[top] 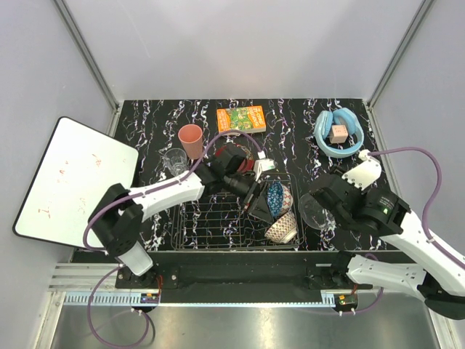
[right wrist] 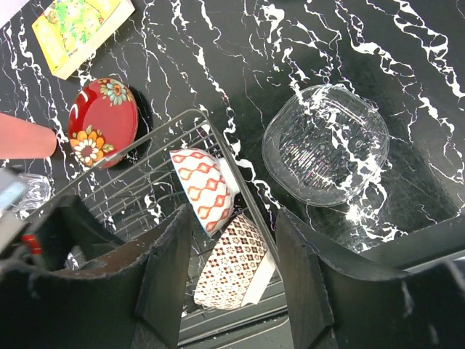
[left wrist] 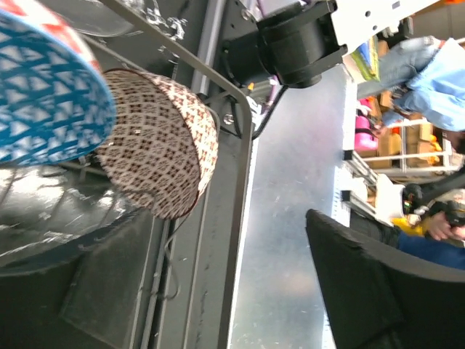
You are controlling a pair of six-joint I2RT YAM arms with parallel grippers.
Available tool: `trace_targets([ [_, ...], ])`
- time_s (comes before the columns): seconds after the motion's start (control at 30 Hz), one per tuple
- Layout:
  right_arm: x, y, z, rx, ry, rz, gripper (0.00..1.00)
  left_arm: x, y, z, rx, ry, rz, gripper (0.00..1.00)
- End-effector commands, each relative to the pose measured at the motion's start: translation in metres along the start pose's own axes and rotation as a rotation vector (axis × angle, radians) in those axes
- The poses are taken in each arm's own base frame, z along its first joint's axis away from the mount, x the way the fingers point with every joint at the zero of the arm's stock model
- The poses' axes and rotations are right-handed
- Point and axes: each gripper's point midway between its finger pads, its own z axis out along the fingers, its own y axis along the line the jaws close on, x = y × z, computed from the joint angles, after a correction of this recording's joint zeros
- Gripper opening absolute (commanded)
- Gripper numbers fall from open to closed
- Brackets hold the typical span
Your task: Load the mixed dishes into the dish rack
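Observation:
The dish rack [top: 211,222] holds a blue patterned bowl [top: 275,198] and a beige patterned bowl [top: 282,229] on edge at its right end. My left gripper [top: 256,198] hangs open just left of the blue bowl [left wrist: 43,94], gripping nothing; the beige bowl [left wrist: 156,156] is beyond it. My right gripper [right wrist: 234,218] is open and empty above the rack's right edge [right wrist: 247,196]. A clear glass bowl [right wrist: 327,145] lies on the table right of the rack. The red bowl [right wrist: 102,122], pink cup [top: 191,139] and glass tumbler [top: 175,161] stand behind the rack.
An orange-green box [top: 240,118] and light-blue headphones [top: 338,133] lie at the back of the table. A white board [top: 69,182] leans off the table's left side. The left arm reaches across the rack's back rail.

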Motion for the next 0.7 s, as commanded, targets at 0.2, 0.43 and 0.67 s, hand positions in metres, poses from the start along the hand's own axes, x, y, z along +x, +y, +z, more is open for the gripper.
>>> trace_targets([
  [0.2,-0.001,-0.027,-0.002,0.015,-0.019,0.029,0.57,0.003,0.003,0.035,0.052,0.032,-0.044,0.8],
  [0.43,0.011,-0.034,0.003,0.032,0.004,0.036,0.56,0.008,0.008,0.048,0.074,0.057,-0.085,0.61],
  [0.67,0.039,-0.044,0.011,0.05,0.077,0.021,0.55,0.003,0.005,0.054,0.118,0.072,-0.119,0.05],
])
